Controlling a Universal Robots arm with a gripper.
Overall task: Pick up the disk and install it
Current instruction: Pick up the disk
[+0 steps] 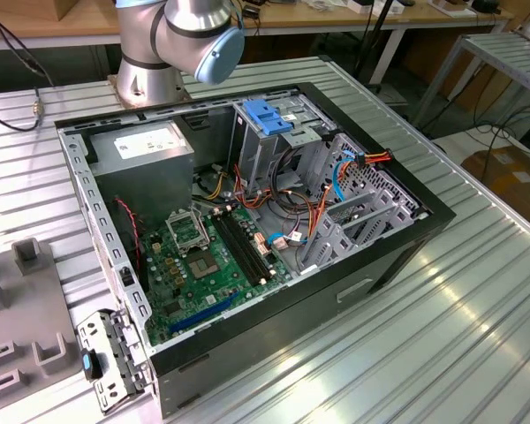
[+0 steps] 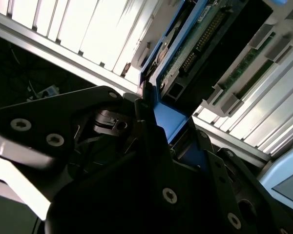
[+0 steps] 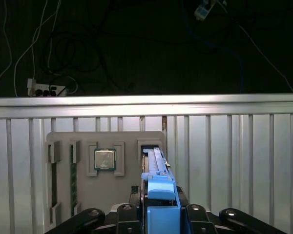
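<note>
Cuts off the arm point(image 1: 172, 40) above its grey shoulder joint in the exterior view, behind the open black computer case point(image 1: 397, 256) on a ribbed aluminium table point(image 1: 442, 344). In both wrist views, clamps the gripper point(image 3: 161, 217) point(image 2: 166, 124) onto the disk point(image 3: 155, 165) point(image 2: 185, 53), held on edge by its glossy blue carrier at a slotted matte grey tray point(image 3: 132, 139). Cannot tell whether still seated there. Square metal chip point(image 3: 105, 160) just beside.

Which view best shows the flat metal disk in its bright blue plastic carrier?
The second wrist view: the flat metal disk is close, showing its blue carrier, green board and connector pins. The first wrist view shows it edge-on, held by the black gripper, at the grey tray.
</note>
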